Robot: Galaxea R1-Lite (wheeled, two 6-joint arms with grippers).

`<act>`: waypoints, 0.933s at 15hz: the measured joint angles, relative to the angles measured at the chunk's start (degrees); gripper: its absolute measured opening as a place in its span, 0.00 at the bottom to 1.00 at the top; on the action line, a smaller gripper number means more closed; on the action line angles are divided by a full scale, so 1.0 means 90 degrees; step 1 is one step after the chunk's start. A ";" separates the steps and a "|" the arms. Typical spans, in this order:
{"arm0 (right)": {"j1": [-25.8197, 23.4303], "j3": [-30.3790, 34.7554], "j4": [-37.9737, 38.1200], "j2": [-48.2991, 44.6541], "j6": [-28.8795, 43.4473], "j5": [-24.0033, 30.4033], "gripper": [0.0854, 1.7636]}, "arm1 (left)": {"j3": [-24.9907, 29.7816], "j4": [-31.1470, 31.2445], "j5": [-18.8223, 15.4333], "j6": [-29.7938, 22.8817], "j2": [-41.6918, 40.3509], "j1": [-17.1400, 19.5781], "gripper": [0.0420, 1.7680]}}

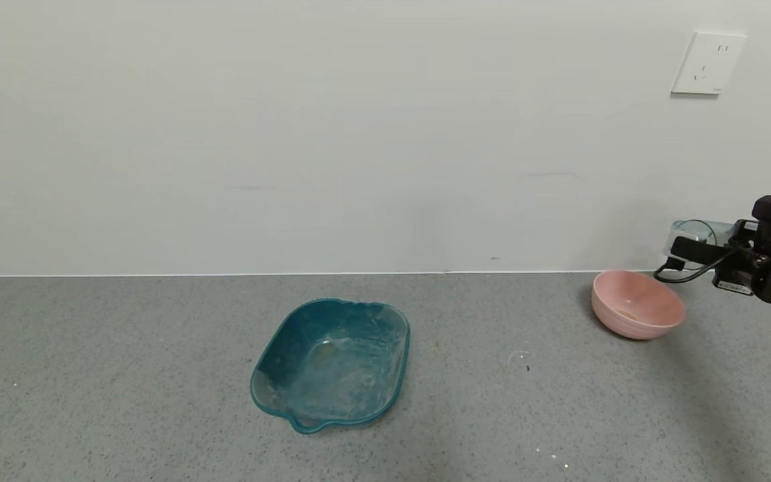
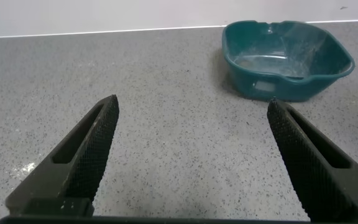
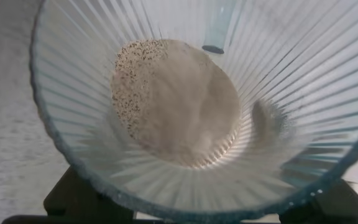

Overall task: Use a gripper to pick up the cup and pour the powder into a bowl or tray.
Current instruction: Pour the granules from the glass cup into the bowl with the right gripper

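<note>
My right gripper (image 1: 693, 246) grips the ribbed cup (image 1: 697, 234) above and just behind the pink bowl (image 1: 638, 304); powder (image 3: 179, 102) remains inside, so pouring isn't finished. My left gripper (image 2: 191, 134) idles open.

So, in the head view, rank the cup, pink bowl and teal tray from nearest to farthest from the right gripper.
1. Cup: held in the right gripper, by the wall.
2. Pink bowl: just below, on the counter.
3. Teal tray: far off to the left, mid-counter.

Left gripper (image 2: 191, 112) well above the grey speckled desk (image 2: 166, 87), black textured fingers (image 2: 95, 146) spread wide apart, nothing between them. Teal tray (image 2: 288, 59) sits farther off, near the wall.
</note>
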 joint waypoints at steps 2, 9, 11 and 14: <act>-0.0003 0.0049 -0.0337 0.0070 -0.0359 0.0000 0.72 | 0.0000 0.0000 0.0003 -0.0003 0.0000 0.0000 0.97; 0.0194 0.0466 -0.1273 0.0211 -0.1365 0.0003 0.72 | 0.0000 -0.0003 0.0003 -0.0003 0.0000 0.0000 0.97; 0.0301 0.0597 -0.1647 0.0289 -0.1632 0.0003 0.72 | 0.0000 -0.0003 0.0003 -0.0003 0.0000 0.0000 0.97; 0.0378 0.0780 -0.2251 0.0414 -0.2113 0.0003 0.72 | 0.0000 0.0000 0.0003 -0.0003 0.0000 0.0000 0.97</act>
